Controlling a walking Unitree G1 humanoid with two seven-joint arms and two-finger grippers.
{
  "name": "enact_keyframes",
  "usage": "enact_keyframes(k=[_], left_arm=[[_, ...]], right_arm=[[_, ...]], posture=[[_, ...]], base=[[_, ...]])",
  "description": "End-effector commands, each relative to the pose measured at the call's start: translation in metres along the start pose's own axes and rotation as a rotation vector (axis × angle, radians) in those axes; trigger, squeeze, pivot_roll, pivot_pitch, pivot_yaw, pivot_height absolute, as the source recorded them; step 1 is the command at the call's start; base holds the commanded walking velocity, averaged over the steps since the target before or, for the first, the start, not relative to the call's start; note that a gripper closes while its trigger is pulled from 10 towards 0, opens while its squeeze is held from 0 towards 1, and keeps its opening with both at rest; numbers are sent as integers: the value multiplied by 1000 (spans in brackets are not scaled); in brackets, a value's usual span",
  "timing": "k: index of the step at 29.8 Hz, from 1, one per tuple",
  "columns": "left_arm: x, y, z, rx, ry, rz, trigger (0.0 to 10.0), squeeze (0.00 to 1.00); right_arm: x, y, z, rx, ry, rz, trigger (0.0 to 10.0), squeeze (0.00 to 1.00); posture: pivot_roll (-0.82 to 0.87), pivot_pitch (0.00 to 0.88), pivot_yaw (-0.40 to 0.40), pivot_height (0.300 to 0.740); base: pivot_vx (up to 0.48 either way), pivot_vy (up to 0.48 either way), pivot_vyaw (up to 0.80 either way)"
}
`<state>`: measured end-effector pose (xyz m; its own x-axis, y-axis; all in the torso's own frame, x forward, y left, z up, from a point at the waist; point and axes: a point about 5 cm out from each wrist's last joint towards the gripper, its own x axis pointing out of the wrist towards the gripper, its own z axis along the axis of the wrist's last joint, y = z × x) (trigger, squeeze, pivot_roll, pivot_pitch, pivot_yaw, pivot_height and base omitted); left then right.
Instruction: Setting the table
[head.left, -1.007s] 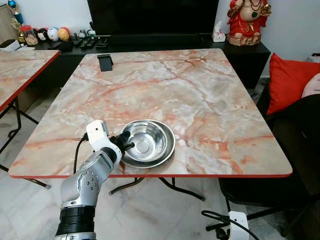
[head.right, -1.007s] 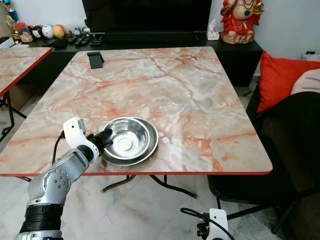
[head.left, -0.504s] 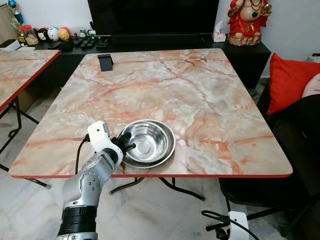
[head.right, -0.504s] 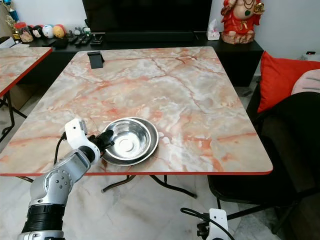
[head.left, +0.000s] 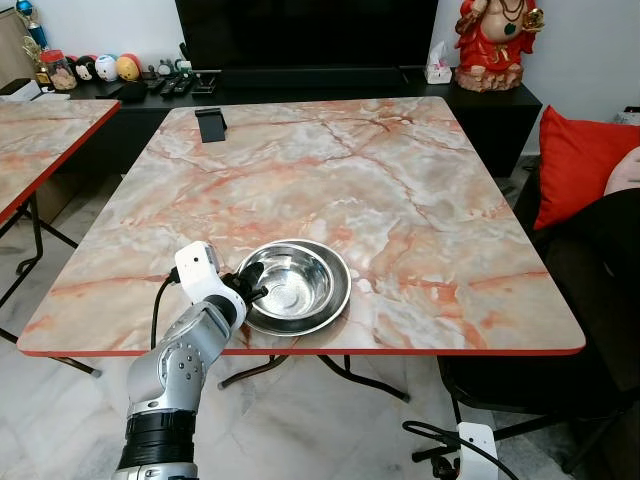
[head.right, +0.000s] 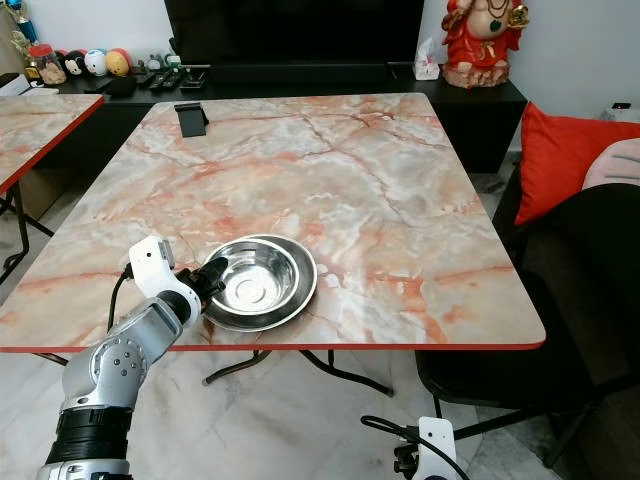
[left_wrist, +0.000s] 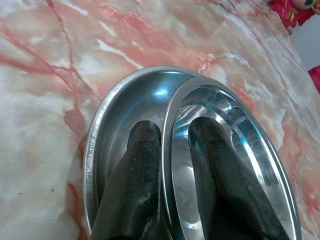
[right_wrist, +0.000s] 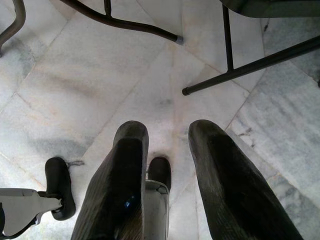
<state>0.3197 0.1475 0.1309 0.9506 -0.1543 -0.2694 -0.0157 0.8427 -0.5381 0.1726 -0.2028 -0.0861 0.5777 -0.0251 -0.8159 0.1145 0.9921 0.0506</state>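
A shiny round steel bowl (left_wrist: 235, 165) was nested, tilted, in a second steel bowl (left_wrist: 125, 115), its rim between the left gripper's open fingers; the right gripper (right_wrist: 167, 145) was held apart

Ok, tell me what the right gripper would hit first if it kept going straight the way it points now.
The right gripper hangs pointing down beside the table; straight on, it would most likely meet the white marble floor. A robot foot sits close to that line, though depth is unclear.

No readable text, no labels, no numbers (anywhere)
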Motion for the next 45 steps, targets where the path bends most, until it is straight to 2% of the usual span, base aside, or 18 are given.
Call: enact_keyframes(k=[1,3,4,5,6,7,9,10,11,12,13,14,16,25,45], left_arm=[[2,-2,5,34,-14,4,10000,0],[2,-3,5,36,-13,2,10000,0],[2,-4,5,38,-12,-5,10000,196],[2,-4,4,39,-11,-7,10000,514],[2,-4,4,43,-10,-8,10000,973],[2,-4,4,45,-10,-9,10000,1000],[1,-4,4,54,-9,-9,10000,1000],[1,-4,5,65,-9,-7,10000,851],[1,-4,5,65,-9,-7,10000,851],[1,-4,6,89,-11,-4,10000,0],[1,-3,7,148,-13,3,10000,0],[1,-3,7,155,-14,3,10000,0],[1,-5,11,223,-20,-4,10000,0],[0,-12,16,350,-10,-59,10000,0],[-1,-16,14,380,0,-93,10000,0]], right_arm=[[1,2,3,-8,-3,8,10000,0],[1,2,3,-8,-3,8,10000,0],[1,2,3,-8,-3,8,10000,0],[1,2,3,-8,-3,8,10000,0],[1,2,3,-8,-3,8,10000,0],[1,2,3,-8,-3,9,10000,0],[1,2,3,-8,-3,9,10000,0],[1,2,3,-8,-3,9,10000,0],[1,2,3,-8,-3,9,10000,0],[1,2,3,-8,-3,9,10000,0],[1,2,3,-8,-3,9,10000,0],[1,2,3,-8,-4,10,10000,0],[1,2,3,-7,-4,10,10000,0],[1,2,3,-10,-3,12,10000,0],[1,3,3,-11,-3,14,10000,0]], posture=[[-58,0,41,740],[-58,0,41,740],[-58,0,41,740],[-57,0,41,740],[-56,0,41,740],[-56,0,40,740],[-56,0,40,740],[-56,0,40,740],[-56,0,40,740],[-56,0,40,740],[-57,0,41,740],[-57,0,41,740],[-57,0,41,740],[-51,0,40,740],[-52,0,40,740]], base=[[0,0,0],[0,0,0],[0,0,0],[0,0,0],[0,0,0],[0,0,0],[0,0,0],[0,0,0],[0,0,0],[0,0,0],[0,0,0],[0,0,0],[0,0,0],[0,0,0],[0,0,0]])
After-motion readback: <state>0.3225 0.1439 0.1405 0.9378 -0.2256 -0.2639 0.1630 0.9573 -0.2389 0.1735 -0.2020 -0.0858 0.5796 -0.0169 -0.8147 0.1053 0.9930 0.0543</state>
